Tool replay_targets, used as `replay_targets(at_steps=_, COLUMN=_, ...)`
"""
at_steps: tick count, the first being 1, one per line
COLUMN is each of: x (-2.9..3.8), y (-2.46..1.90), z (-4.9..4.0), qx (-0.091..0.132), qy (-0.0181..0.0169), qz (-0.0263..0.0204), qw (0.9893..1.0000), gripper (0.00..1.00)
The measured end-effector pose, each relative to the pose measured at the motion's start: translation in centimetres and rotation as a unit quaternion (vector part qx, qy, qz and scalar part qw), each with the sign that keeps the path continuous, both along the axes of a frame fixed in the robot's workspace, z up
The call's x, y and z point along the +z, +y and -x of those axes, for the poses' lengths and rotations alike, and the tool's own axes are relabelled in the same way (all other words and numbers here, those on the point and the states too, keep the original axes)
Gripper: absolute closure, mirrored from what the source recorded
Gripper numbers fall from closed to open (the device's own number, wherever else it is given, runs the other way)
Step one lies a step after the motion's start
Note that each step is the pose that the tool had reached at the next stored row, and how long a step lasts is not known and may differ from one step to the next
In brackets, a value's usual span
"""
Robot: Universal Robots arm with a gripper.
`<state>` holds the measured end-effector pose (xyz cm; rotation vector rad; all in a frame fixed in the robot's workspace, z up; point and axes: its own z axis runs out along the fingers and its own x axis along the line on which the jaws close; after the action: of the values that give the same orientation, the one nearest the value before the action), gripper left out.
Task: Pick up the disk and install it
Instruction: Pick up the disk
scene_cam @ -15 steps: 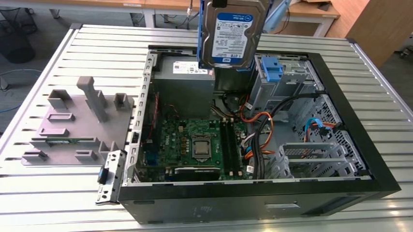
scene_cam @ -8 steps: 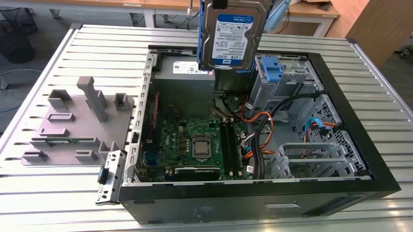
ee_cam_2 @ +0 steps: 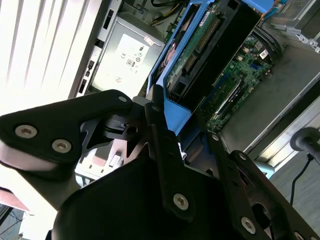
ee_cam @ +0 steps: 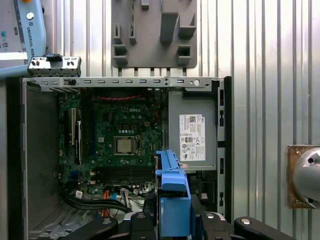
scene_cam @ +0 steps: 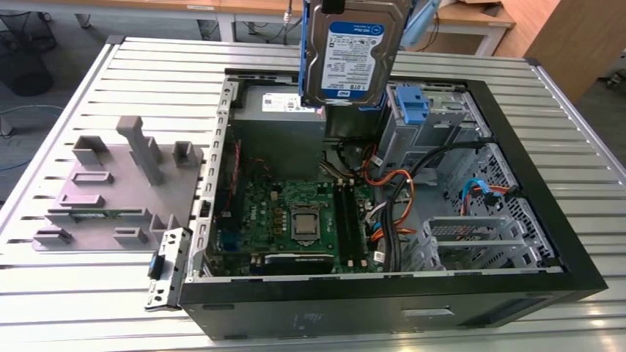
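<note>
a ribbed metal table [scene_cam: 88, 323] carries an open computer case [scene_cam: 579, 282] lying on its side. inside it sit a green motherboard [scene_cam: 293, 220], a grey power supply [scene_cam: 278, 110], orange and black cables [scene_cam: 401, 213], and a drive cage [scene_cam: 459, 117] with a bare blue bracket [scene_cam: 415, 110]. the gripper [ee_cam: 172, 220] is clamped on the disk [scene_cam: 352, 59] by its blue rails, holding it above the case, over the power supply.

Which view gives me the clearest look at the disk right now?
The exterior view: the disk hangs upright above the open computer case, label face fully visible. The second wrist view shows the disk's circuit-board side obliquely. The first wrist view sees it edge-on.
</note>
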<state>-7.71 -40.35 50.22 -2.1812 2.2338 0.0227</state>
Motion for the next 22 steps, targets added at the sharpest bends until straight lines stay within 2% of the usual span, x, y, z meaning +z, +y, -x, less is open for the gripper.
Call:
replay_targets(at_steps=4, x=0.00, y=-0.21, z=0.00, qx=0.000, qy=0.0000, qz=0.0000, qw=1.0000, gripper=0.64)
replay_targets(at_steps=7, x=0.00, y=-0.64, z=0.00, qx=0.000, qy=0.0000, qz=0.0000, qw=1.0000, gripper=0.64)
replay_targets(at_steps=13, x=-0.01, y=-1.89, z=0.00, qx=0.000, qy=0.0000, qz=-0.0001, qw=1.0000, gripper=0.64)
replay_targets(at_steps=22, x=0.00, y=-4.01, z=0.02, qx=0.000, qy=0.0000, qz=0.0000, qw=1.0000, gripper=0.64)
